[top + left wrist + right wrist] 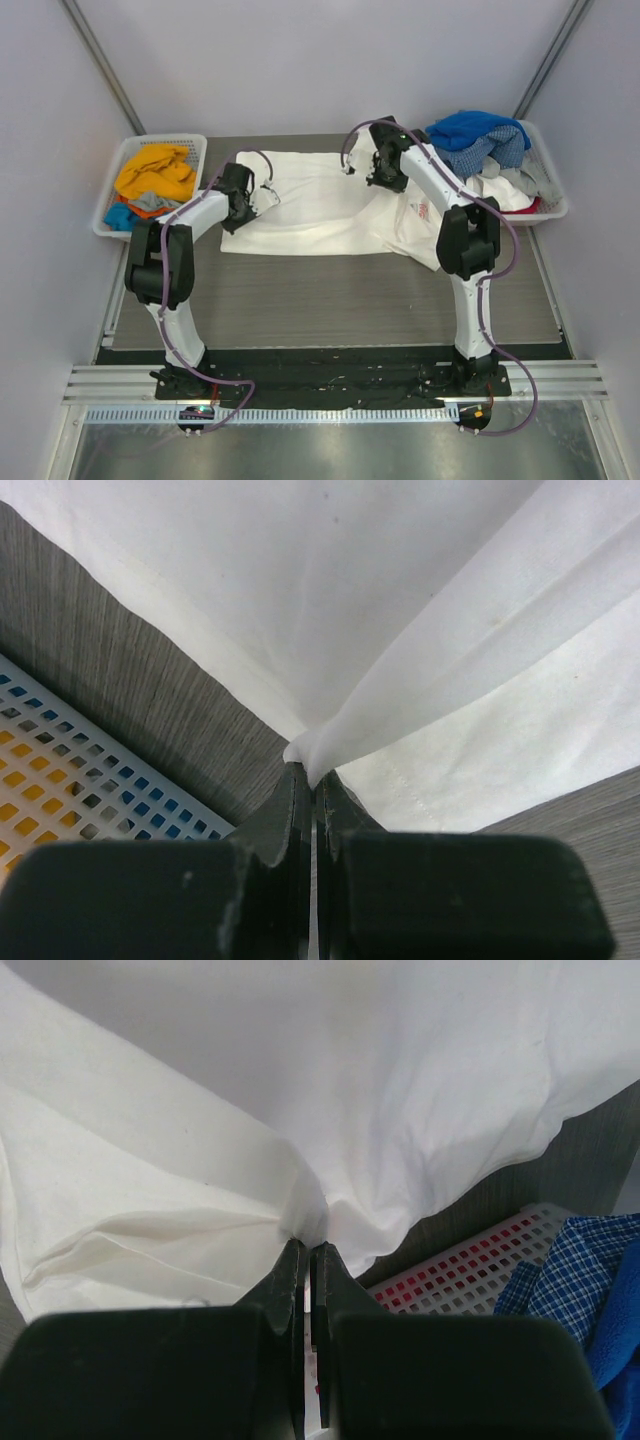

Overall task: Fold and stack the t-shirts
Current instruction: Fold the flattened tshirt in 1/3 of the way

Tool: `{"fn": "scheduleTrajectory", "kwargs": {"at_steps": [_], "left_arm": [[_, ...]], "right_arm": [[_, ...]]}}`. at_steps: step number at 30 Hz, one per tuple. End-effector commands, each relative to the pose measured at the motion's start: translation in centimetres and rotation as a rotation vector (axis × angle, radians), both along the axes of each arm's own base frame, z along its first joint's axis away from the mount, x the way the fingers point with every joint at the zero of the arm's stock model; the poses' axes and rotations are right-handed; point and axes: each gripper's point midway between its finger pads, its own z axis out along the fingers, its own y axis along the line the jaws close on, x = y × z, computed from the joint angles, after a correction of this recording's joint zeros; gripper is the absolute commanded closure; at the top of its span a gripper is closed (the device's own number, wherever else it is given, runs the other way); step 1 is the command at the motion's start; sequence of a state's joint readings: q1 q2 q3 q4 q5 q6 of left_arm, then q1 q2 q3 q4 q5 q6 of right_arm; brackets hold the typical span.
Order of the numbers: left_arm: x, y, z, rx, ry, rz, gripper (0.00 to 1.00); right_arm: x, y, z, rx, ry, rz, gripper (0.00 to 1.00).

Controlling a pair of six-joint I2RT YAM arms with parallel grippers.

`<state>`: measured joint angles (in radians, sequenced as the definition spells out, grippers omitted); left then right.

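The large white cloth t-shirt point(320, 205) lies spread across the far half of the dark grey ribbed table mat point(330, 300), between the two arms. Its body is mostly flat, and its right end is bunched, with a small red chest logo point(420, 208) showing near the right arm.

The left gripper point(258, 196) is at the shirt's left edge. In the left wrist view its jaws are pressed together on a pinched ridge of the white fabric point(400, 610), which rises from the mat into the fingertips point(312, 772). The right gripper point(376, 180) is at the shirt's far right part. In the right wrist view its jaws are likewise closed on a gathered fold of the same cloth point(350, 1080), with creases fanning out from the tips point(305, 1247).

A white plastic slatted basket point(160, 138) stands at the left end of the mat and holds a crumpled orange t-shirt point(155, 172) on top of a blue one point(120, 215).

A second white slatted basket point(556, 195) stands at the right end. It holds a bright blue t-shirt point(470, 128) piled on a blue-checked shirt point(480, 155), with grey and white cloth point(520, 185) beneath. Its wall and the checked fabric point(560, 1270) also show in the right wrist view, just beside the white shirt's edge.
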<state>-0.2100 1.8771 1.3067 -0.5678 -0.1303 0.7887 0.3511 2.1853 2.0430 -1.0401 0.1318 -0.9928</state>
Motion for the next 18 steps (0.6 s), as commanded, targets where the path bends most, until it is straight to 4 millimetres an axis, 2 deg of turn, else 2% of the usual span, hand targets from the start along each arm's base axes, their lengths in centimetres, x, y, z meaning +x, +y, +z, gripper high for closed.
{"fn": "scheduleTrajectory", "kwargs": {"at_steps": [1, 5, 8, 9, 12, 16, 18], "left_arm": [[1.8, -0.3, 1.0, -0.008, -0.066, 0.012, 1.00], [2.1, -0.3, 0.9, -0.007, -0.079, 0.030, 1.00], [2.6, -0.1, 0.9, 0.003, -0.102, 0.049, 1.00], [2.6, -0.1, 0.9, 0.005, -0.107, 0.051, 1.00], [3.1, 0.0, 1.3, 0.012, -0.146, 0.068, 0.93], [3.7, 0.3, 1.9, 0.018, -0.201, 0.105, 0.80], [4.0, 0.4, 2.3, 0.019, -0.230, 0.130, 0.77]], "right_arm": [[2.5, 0.1, 1.9, 0.003, -0.102, -0.015, 0.99], [3.4, 0.3, 1.4, 0.003, -0.127, -0.037, 0.98], [3.9, 0.2, 1.3, 0.005, -0.150, -0.067, 0.92], [4.0, 0.0, 1.0, 0.000, -0.150, -0.077, 0.87], [4.4, -0.2, 1.1, -0.001, -0.177, -0.113, 0.75], [4.1, -0.8, 0.8, -0.003, -0.204, -0.171, 0.66], [4.4, -1.1, 1.2, 0.011, -0.251, -0.214, 0.60]]}}
